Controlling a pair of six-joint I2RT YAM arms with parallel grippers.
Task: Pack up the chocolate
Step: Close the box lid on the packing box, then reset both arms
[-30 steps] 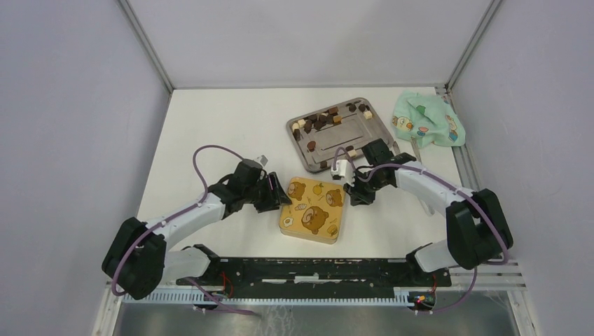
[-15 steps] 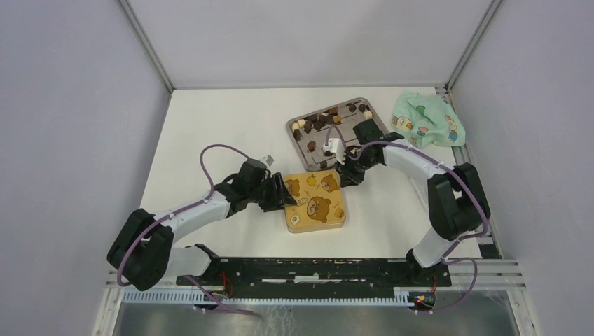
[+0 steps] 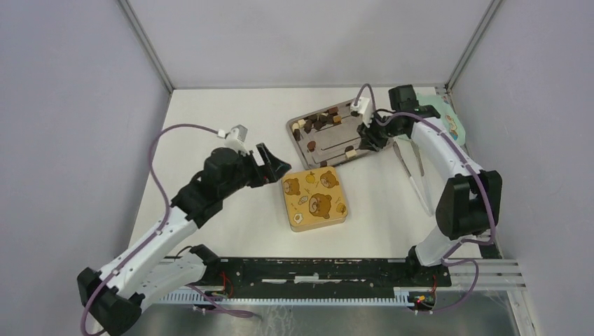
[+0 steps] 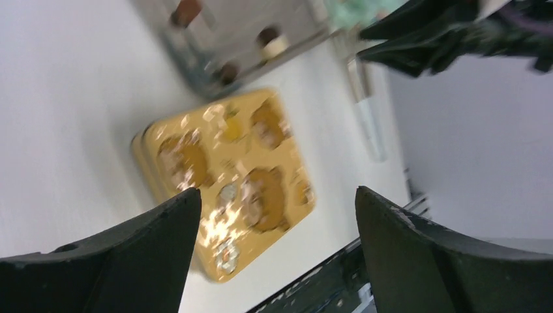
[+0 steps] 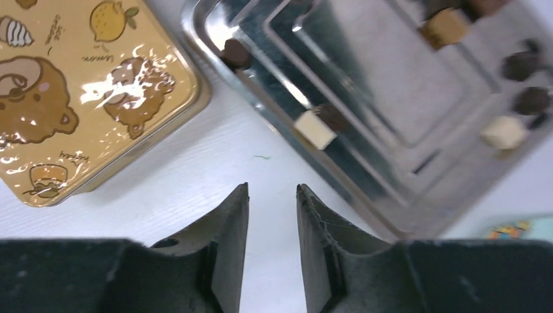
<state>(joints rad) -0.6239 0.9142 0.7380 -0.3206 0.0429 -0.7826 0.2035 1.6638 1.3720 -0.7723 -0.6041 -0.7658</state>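
My left gripper spread wide, empty, near the bear-print tin, my right gripper barely parted, empty, beside the steel tray of chocolate pieces

Bare table left of tin, tongs right of tray

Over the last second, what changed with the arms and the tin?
The left gripper drew back from the tin's left edge, rose and opened wide. The right gripper left the tin's far corner and swung to the right end of the tray, jaws slightly parted and empty. The tin turned a little and shifted toward the tray. The chocolate and the tray stayed put.
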